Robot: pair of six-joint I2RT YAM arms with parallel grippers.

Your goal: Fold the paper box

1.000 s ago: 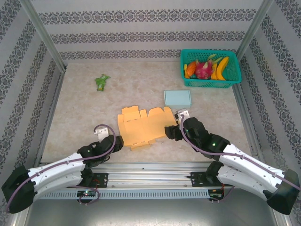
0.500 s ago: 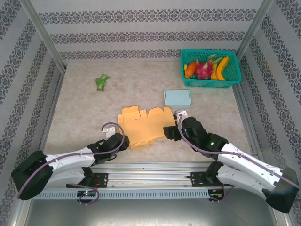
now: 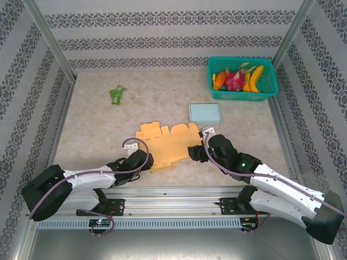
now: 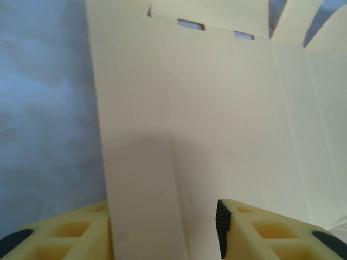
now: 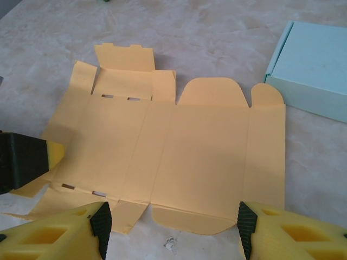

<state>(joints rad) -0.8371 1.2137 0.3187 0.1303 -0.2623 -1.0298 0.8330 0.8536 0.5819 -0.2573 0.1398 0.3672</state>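
While the paper box (image 3: 167, 145) lies opened out flat near the middle of the table (image 3: 92, 124), its long axis runs roughly from 9 to 3 o'clock, the right end swung slightly toward 2. The slotted tab at its left end points to 12 o'clock, and so do the rounded flaps further right. The left gripper (image 3: 145, 161) sits low at the sheet's 7 o'clock corner. In the left wrist view its yellow fingers (image 4: 222, 227) stand apart with a strip of the flat card between them, nothing pinched. The right gripper (image 3: 194, 153) is at the 4 o'clock edge, and its fingers (image 5: 100, 222) are spread wide along the near edge of the card, holding nothing. A pale blue box (image 3: 204, 112) rests just beyond the sheet at 1 o'clock. A green basket of fruit (image 3: 242, 78) stands further off the same way, and a small green vegetable (image 3: 116, 95) lies at 10 o'clock.
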